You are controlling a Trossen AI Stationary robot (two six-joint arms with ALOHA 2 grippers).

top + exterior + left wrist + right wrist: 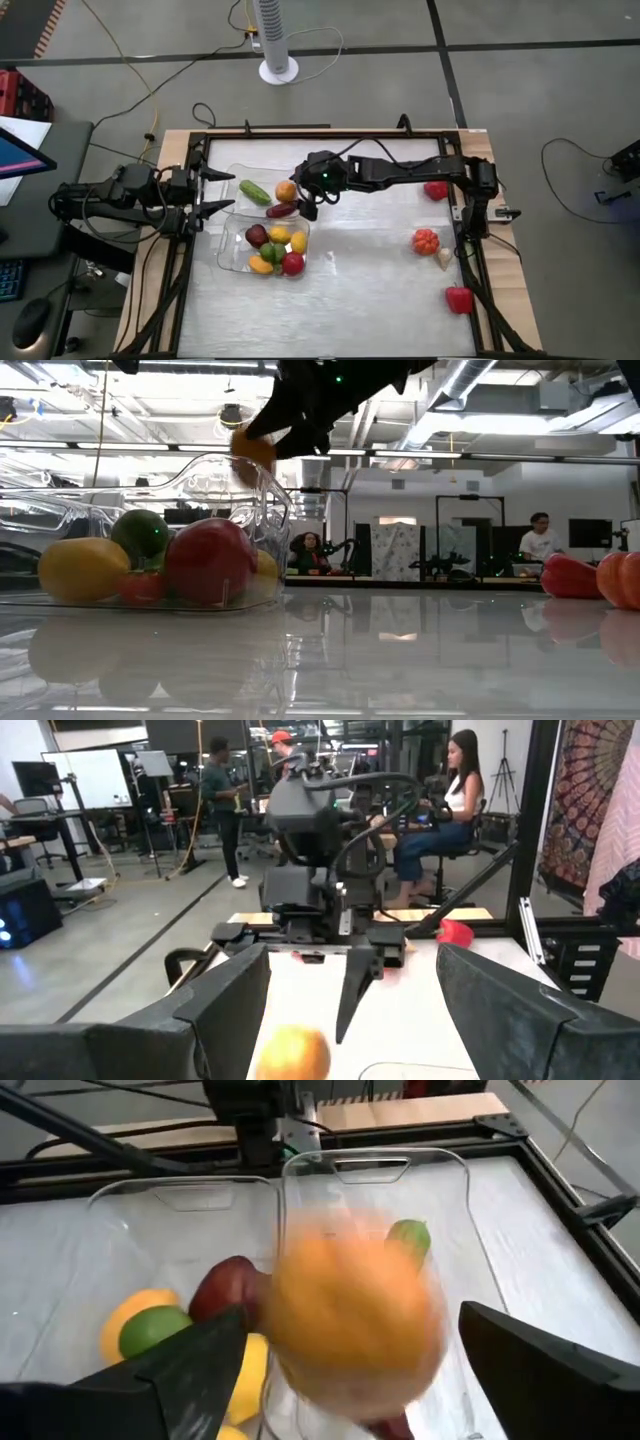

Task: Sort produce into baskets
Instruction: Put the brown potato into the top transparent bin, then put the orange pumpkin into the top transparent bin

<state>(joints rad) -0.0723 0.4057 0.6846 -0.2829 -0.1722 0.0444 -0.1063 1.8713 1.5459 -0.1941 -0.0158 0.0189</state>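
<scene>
Two clear baskets sit one behind the other left of the table's middle. The far basket (pixel 236 173) holds a green piece (pixel 254 192) and a dark red piece (pixel 281 210). The near basket (pixel 226 256) holds several pieces of produce (pixel 275 248). My right gripper (pixel 308 200) hovers open over the far basket. An orange fruit (pixel 355 1320) shows blurred just below and between its fingers, touching neither finger. My left gripper (pixel 222 192) waits open at the table's left edge, level, facing the baskets.
Loose produce lies on the table's right side: a red piece (pixel 436 190) at the far right, a red-orange one (pixel 425 240), a whitish one (pixel 444 258) and a red one (pixel 459 298) nearer the front. People sit and stand in the room behind.
</scene>
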